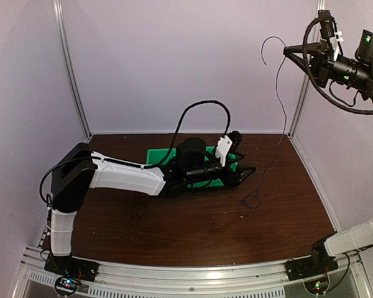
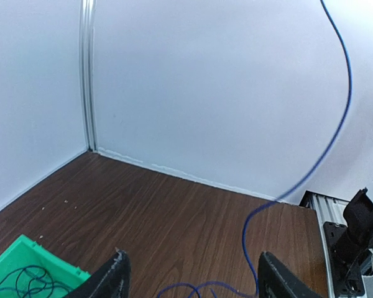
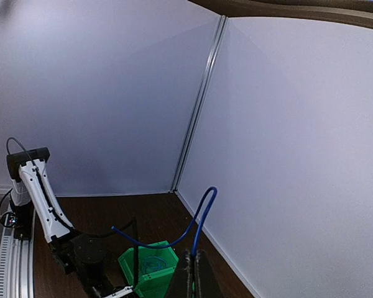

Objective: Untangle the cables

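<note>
High at the right of the enclosure, the blue cable [image 1: 280,105] is held by the right gripper [image 1: 290,51], whose jaws are seen in the right wrist view to be pressed together on it just below a short free loop. From there the cable hangs in one long strand down to the table [image 1: 193,236], where its lower end lies in a few small coils just beside the left gripper [image 2: 193,256]. That gripper is set low over the wood next to the green bin [image 2: 12,257], with its fingers [image 2: 116,273] wide apart and nothing between them; the strand passes close to the finger on the right of that view, and contact cannot be made out. Thin dark loops [image 2: 26,282] are seen piled inside the bin, and whether they are knotted together cannot be told. A faint dark tangle [image 1: 137,208] on the table near the left arm is too small to be identified. The work is judged to be partly done: one cable has been drawn out nearly straight, while its coiled end and the loops in the bin are judged to be left for sorting. No brand, label or writing can be read in any view.
</note>
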Action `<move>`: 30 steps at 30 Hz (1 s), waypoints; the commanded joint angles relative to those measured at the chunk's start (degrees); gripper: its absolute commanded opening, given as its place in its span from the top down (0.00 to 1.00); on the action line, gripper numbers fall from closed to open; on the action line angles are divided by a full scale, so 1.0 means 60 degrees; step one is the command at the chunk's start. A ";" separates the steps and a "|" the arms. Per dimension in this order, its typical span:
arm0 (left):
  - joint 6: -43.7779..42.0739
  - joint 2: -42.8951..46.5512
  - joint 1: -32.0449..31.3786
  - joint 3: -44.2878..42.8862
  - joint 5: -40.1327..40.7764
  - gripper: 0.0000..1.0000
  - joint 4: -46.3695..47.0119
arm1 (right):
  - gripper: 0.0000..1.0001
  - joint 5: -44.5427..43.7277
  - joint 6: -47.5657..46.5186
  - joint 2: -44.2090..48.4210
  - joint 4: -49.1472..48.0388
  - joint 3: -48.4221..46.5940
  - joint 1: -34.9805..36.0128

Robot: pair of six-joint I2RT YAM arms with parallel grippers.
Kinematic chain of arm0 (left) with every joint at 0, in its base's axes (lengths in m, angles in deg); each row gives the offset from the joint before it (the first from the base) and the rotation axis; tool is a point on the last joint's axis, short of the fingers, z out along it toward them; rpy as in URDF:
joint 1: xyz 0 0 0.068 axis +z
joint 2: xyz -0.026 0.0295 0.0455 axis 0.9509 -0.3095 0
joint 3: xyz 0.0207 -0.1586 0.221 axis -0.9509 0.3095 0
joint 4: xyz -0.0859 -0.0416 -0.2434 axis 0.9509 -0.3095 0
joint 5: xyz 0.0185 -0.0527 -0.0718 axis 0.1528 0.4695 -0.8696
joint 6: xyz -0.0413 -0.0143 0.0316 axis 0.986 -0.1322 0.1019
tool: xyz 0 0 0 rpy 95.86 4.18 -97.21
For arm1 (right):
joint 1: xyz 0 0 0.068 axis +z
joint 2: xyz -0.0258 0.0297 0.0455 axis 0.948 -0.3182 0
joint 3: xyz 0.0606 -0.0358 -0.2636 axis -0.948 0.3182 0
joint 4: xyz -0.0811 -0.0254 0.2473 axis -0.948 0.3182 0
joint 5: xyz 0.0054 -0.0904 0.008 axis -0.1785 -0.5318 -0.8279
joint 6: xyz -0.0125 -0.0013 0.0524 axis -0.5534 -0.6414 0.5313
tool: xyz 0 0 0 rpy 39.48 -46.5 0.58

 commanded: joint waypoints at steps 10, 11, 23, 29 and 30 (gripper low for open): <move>0.0302 -0.2087 -0.0052 -0.2762 -0.3016 0.36 0.0227 | 1.00 0.0357 0.0283 0.0220 -0.0356 0.0435 -0.0036; 0.0352 -0.2110 -0.0053 -0.2752 -0.3027 0.36 0.0212 | 1.00 0.0340 0.0269 0.0232 -0.0347 0.0463 -0.0036; 0.0187 -0.2168 -0.0053 -0.2863 -0.2773 0.74 -0.0261 | 1.00 -0.0026 0.0194 0.0274 -0.0408 0.0635 -0.0036; 0.0036 -0.1601 -0.0038 -0.2323 -0.2387 1.00 -0.0221 | 1.00 -0.2206 0.0035 0.0499 -0.1011 0.2084 -0.0076; 0.0039 -0.1378 -0.0033 -0.2166 -0.2258 1.00 -0.0180 | 1.00 -0.2539 0.0008 0.0525 -0.1156 0.2427 -0.0133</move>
